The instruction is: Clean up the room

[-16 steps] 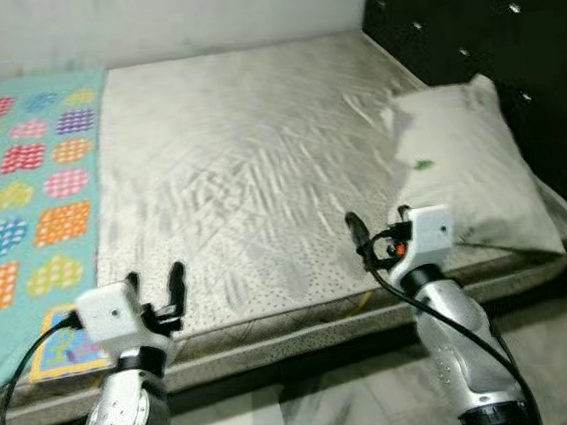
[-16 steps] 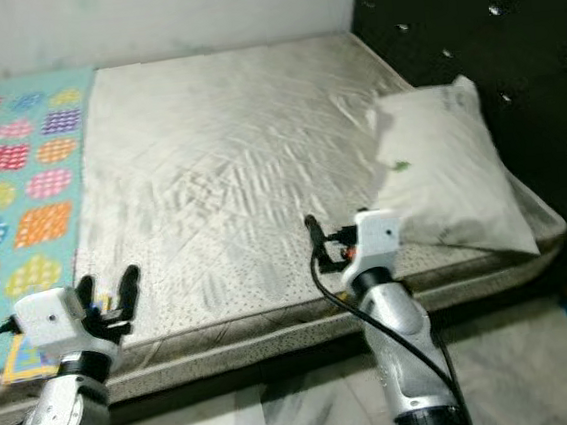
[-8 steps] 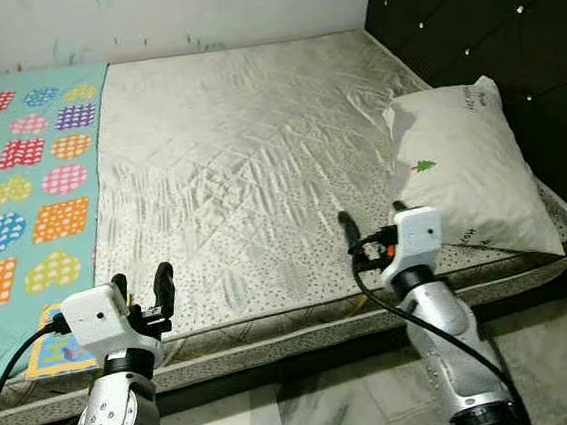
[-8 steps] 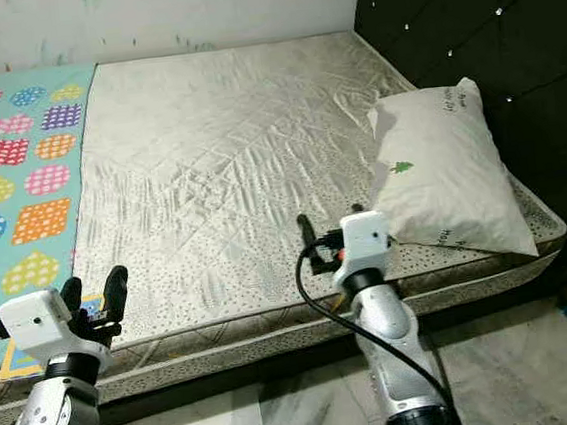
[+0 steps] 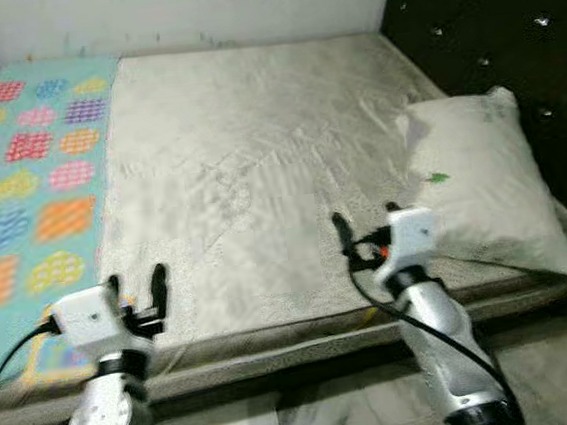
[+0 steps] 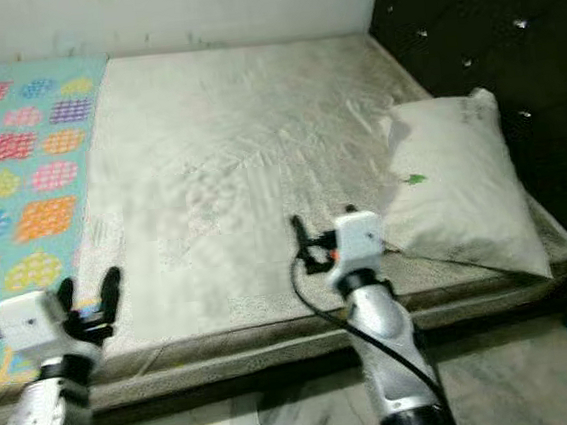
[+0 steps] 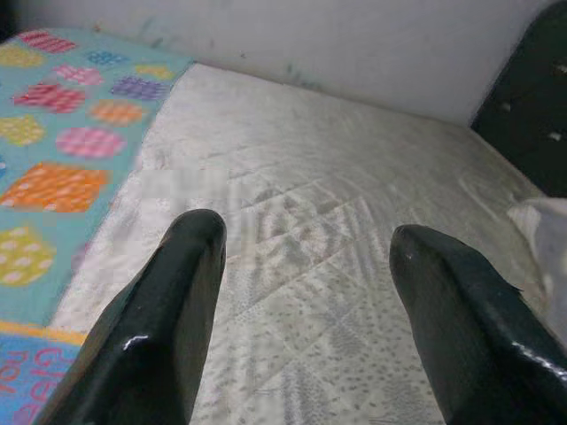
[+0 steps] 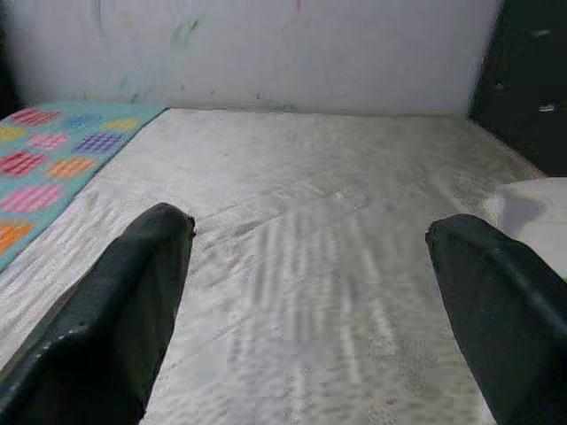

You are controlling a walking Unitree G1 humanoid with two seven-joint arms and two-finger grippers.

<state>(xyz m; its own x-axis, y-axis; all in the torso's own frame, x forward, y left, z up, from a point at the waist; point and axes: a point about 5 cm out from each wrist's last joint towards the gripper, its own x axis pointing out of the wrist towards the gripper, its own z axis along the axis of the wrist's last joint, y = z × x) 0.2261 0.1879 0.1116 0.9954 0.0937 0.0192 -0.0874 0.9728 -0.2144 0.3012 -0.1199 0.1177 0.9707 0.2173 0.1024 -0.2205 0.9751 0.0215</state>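
Starting at the far left of the bed (image 5: 259,165), the blanket (image 5: 30,187), turquoise with bright patches, covers that side only, its near corner hanging over the bed's front edge. Just beside that corner hovers the left gripper (image 5: 135,287), fingers spread wide and empty, held above the bed's front edge. Across the bare, wrinkled middle of the bed, nothing to pick up. The right gripper (image 5: 363,227) floats over the front edge too, fingers parted, nothing between them, with the pillow (image 5: 482,183) just beside it, leaning against the dark headboard (image 5: 486,22) at the bed's right end. The head views are smeared, so the camera looks unsteady. Risk from here, I'd say: reaching while blurred could snag a finger in the loose sheet, or nudge the pillow off the bed's front corner.
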